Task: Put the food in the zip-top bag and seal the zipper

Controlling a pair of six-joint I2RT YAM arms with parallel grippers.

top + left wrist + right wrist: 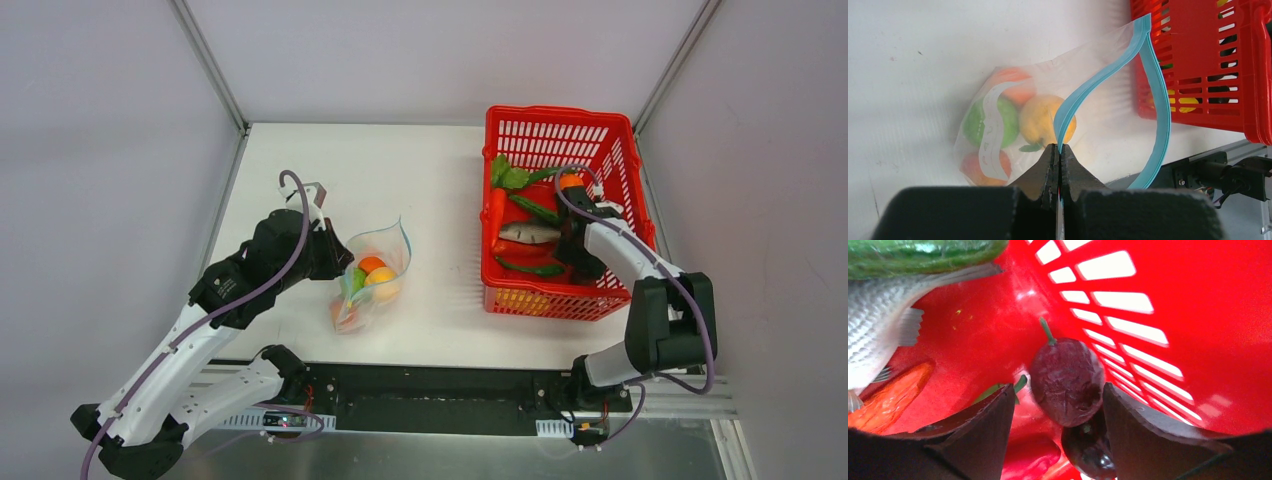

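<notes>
Near left: the left gripper (1060,150) is seen pressed together on one lip of the zipper (1164,107), right at its near end. The zip-top bag (375,270) lies on the table (430,170), its mouth gaping toward the right. An orange-yellow ball (1040,120) and a green piece (973,122) are already inside.

- Only one lip is held and the other hangs slack. The mouth could be folded shut by a nudge from incoming food.
- The pinch is narrow, so the film could be pulled free if the bag is dragged.

Right, farther off: the right gripper (1059,390) is lowered into the red basket (560,120), jaws spread on either side of a dark purple fruit (1065,380). Contact cannot be judged.

- The fruit is round and sits nearer one finger. An off-centre squeeze could send it rolling out.
- A second dark piece (1085,450) lies just beneath and could be caught as well.
- The basket wall is close beside one finger and could be snagged on the lift.

Farther still: a toy fish (528,233) and green vegetables remain in the basket.
</notes>
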